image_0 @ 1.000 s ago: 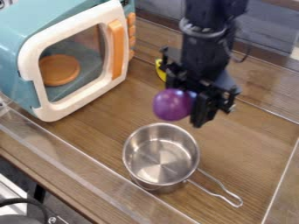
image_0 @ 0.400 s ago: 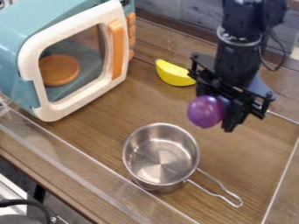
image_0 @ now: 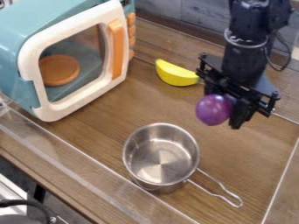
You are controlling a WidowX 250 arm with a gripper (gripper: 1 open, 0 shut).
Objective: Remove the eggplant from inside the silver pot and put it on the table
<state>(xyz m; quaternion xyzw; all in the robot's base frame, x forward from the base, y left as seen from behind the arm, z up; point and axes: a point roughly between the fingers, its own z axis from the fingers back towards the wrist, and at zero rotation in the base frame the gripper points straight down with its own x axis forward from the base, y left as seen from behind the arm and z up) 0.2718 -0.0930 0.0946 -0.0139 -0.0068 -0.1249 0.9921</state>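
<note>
Camera: fingers (image_0: 222, 112) clamped on the eggplant (image_0: 212, 109) above bare table (image_0: 105, 127), right of the silver pot (image_0: 162, 156).

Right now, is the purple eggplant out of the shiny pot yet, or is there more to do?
Done: the silver pot looks empty, so the eggplant is already out. In hand: the gripper is shut on the eggplant, holding it in the air to the right of the pot. Left: lowering it onto the table and letting go; it does not appear to be resting on the wood yet.
</note>
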